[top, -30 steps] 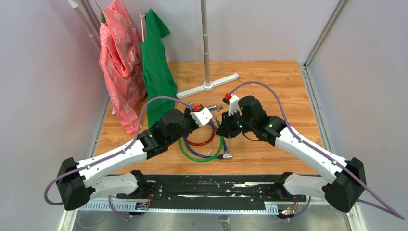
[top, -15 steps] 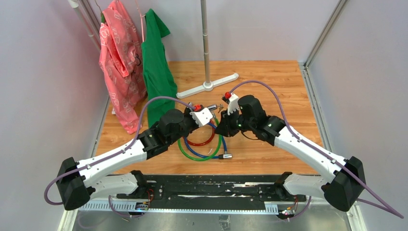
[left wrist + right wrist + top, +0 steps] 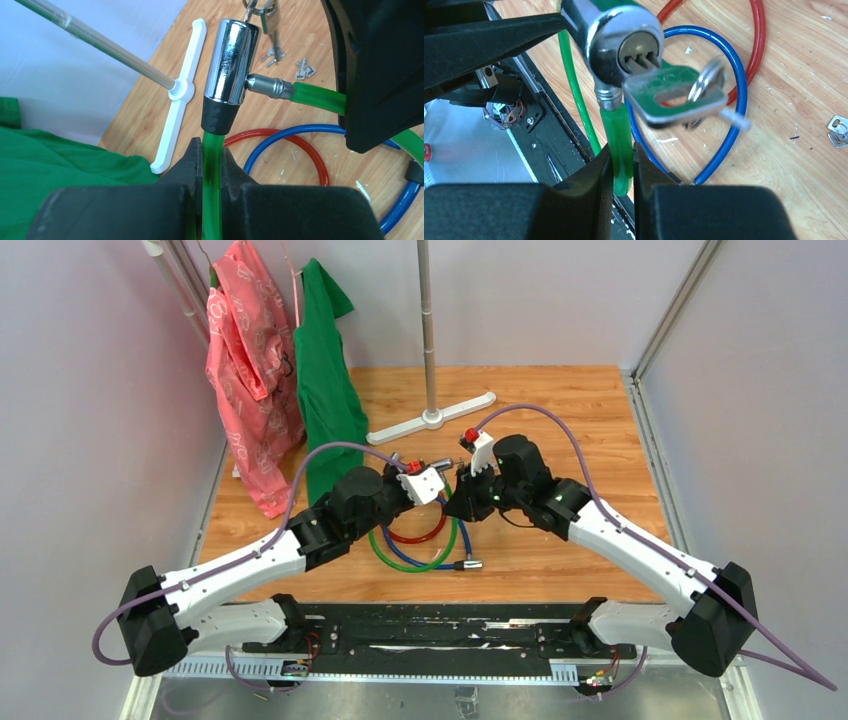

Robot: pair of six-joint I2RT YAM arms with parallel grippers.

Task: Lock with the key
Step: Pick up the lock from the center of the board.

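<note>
Your left gripper (image 3: 211, 156) is clamped on the green cable (image 3: 211, 210) just under the black collar of the chrome lock (image 3: 231, 57). Your right gripper (image 3: 622, 152) pinches the same cable just below its metal plug (image 3: 606, 96). Both pairs of fingers are closed hard on it.

The plug sits in the side of the lock. The key (image 3: 674, 97) hangs at the keyhole face with a ring through its bow — it is blurred there, so you cannot tell whether its blade is seated in the slot.

The two grippers nearly meet above the middle of the table (image 3: 560, 410). The red cable (image 3: 760, 25) and blue cable (image 3: 738, 65) lie coiled flat beneath them, with a few loose metal pieces (image 3: 838, 131) nearby on the wood. The pole stand (image 3: 432, 418) sits just beyond, and the table's side edges are well apart from the fingers.

From above, the lock and key show small between the gripper heads. In the left wrist view the key ring is cut off by the top edge.
</note>
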